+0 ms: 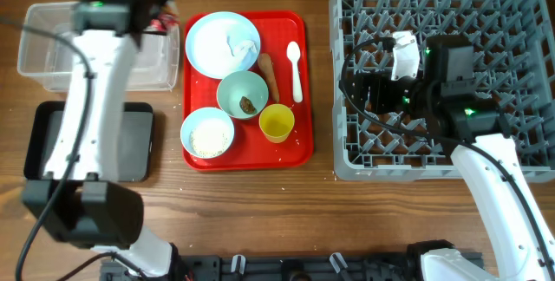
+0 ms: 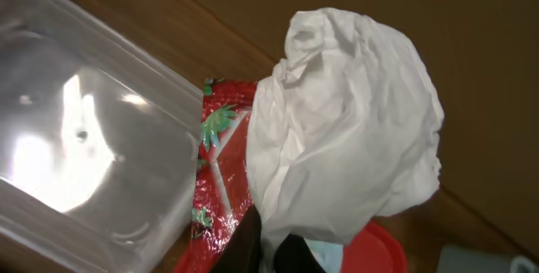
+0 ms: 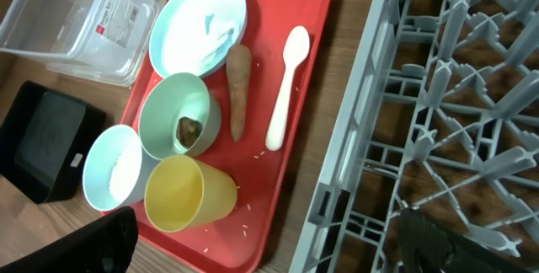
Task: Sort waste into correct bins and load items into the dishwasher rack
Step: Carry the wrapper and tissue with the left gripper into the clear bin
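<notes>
My left gripper (image 2: 278,252) is shut on the crumpled white tissue (image 2: 345,113), held up beside the clear tub (image 2: 76,138). The red shiny wrapper (image 2: 221,172) hangs against the tissue; I cannot tell if it is pinched too. In the overhead view this gripper (image 1: 154,8) is over the tub's (image 1: 52,51) right end, with the wrapper (image 1: 159,26) under it. My right gripper (image 3: 269,248) is open and empty at the dishwasher rack's (image 3: 438,113) left wall, also in the overhead view (image 1: 362,83). The plate (image 1: 221,42), scrap bowl (image 1: 242,94), crumb bowl (image 1: 207,132), yellow cup (image 1: 277,122), spoon (image 1: 295,68) and sausage stick (image 1: 269,73) lie on the red tray (image 1: 299,147).
The black tray (image 1: 139,142) lies in front of the clear tub, partly under my left arm. The rack (image 1: 434,3) fills the right side. Loose rice grains (image 3: 244,214) lie on the red tray by the cup (image 3: 185,193).
</notes>
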